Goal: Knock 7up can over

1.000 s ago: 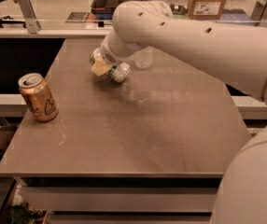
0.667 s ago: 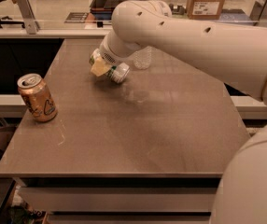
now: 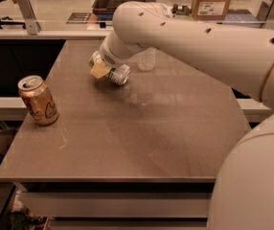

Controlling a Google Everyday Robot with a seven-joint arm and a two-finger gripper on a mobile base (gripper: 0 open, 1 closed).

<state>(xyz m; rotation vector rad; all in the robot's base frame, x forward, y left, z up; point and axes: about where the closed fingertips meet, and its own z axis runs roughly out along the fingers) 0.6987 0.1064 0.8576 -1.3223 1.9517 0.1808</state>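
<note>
My arm [image 3: 199, 37] is reaching across from the right, over the far part of the tabletop [image 3: 151, 138]. My end effector [image 3: 101, 67] is sitting at the far left area, right against the 7up can [image 3: 119, 74]. The end effector is closed. The 7up can is leaning hard over, not upright, with its silver end pointing toward the near right; I can't tell if it is resting on the tabletop. A clear plastic bottle [image 3: 147, 59] is standing just behind it, partly hidden by my arm. An orange-gold can [image 3: 38, 100] is standing upright near the left edge, well apart from the 7up can.
</note>
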